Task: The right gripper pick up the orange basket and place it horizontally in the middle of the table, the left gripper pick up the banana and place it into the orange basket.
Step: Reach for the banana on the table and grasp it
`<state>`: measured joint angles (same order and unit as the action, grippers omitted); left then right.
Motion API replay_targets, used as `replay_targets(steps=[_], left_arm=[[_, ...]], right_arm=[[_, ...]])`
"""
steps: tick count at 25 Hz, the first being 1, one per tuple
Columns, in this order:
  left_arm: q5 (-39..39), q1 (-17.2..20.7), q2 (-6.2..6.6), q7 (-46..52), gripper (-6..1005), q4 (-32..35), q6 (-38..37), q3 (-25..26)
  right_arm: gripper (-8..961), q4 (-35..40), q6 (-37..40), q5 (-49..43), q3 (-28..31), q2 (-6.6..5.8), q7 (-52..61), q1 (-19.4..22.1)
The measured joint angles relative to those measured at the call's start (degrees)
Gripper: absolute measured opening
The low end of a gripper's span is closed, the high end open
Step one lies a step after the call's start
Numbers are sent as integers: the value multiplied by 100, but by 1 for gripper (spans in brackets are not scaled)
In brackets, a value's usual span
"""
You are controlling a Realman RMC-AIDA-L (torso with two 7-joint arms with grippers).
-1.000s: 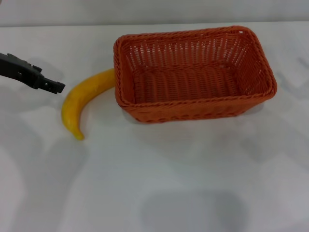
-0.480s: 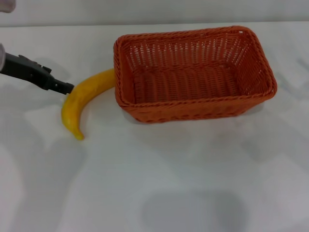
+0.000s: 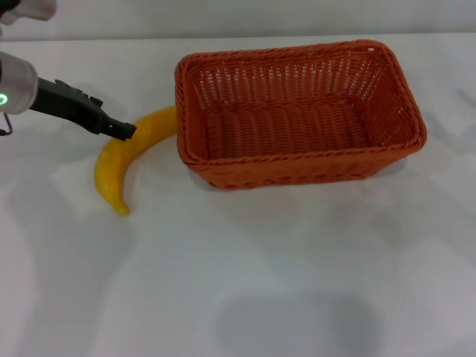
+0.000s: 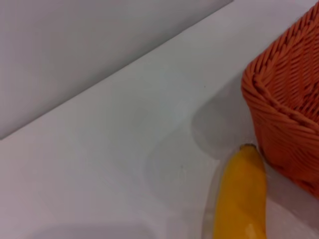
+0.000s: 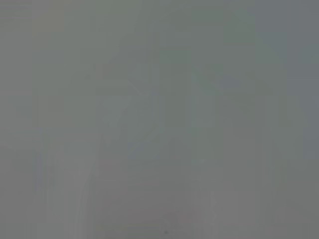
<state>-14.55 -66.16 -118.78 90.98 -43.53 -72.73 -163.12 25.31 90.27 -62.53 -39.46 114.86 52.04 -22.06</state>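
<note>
The left pincer [image 3: 123,131] has slid in from the left edge onto the banana [image 3: 119,160]; jaw state unclear. Banana lies mid-left, touching the basket [image 3: 297,111], so the grasp comes next.

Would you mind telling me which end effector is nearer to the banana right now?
The left. The left end effector is over the banana, near its upper part beside the orange basket. The right end effector is out of every view.

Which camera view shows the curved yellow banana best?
The head view: the whole curved yellow banana lies on the white table, one end at the orange woven basket. The left wrist view shows only that end; the right wrist view shows none.
</note>
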Motion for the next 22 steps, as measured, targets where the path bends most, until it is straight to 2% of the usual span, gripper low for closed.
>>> replay_targets(steps=[22], left_arm=[[260,263,-11,-59,838,717,644,8]], right_arm=[[858,1,71,-5,0,-15,8,35]])
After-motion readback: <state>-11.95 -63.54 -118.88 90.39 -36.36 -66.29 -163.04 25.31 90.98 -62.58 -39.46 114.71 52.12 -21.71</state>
